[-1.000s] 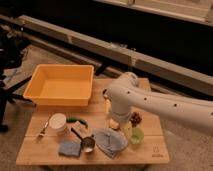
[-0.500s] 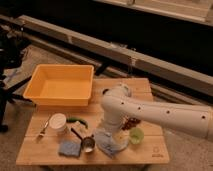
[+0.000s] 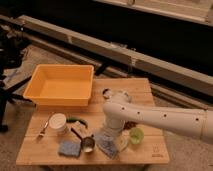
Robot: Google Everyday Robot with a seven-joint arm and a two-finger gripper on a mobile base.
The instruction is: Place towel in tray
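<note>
Wooden slats make up the worktop [image 3: 141, 93], which the camera view shows from above and from the front. A yellow tray [image 3: 60, 100] sits at the back left corner, its long side running along the back edge. The towel [image 3: 107, 146], a crumpled grey-blue cloth, lies on the worktop near the front edge, about midway along it and well apart from the tray. A white arm [image 3: 165, 118] comes in from the right side of the view and crosses above the right half of the worktop. It bends at a rounded joint near the middle and turns down toward the front edge. The gripper [image 3: 112, 137] at its end is right over the back part of the towel. I cannot tell whether it touches the cloth, nor whether it is open or closed, since the arm's own body hides it. Just left of the towel stands a small metal cup [image 3: 88, 145] with a dark handle pointing back and to the left. Further left, toward the front left corner, lies a blue pad [image 3: 69, 148]. Behind the pad stands a white bowl [image 3: 58, 122], with a fork [image 3: 43, 131] beside it toward the left edge and a long green thing [image 3: 78, 120] just to its right. A green cup [image 3: 135, 136] stands just right of the towel, below the arm. A small round thing [image 3: 106, 92] lies just beside the tray's right wall, and I cannot tell what it is.
</note>
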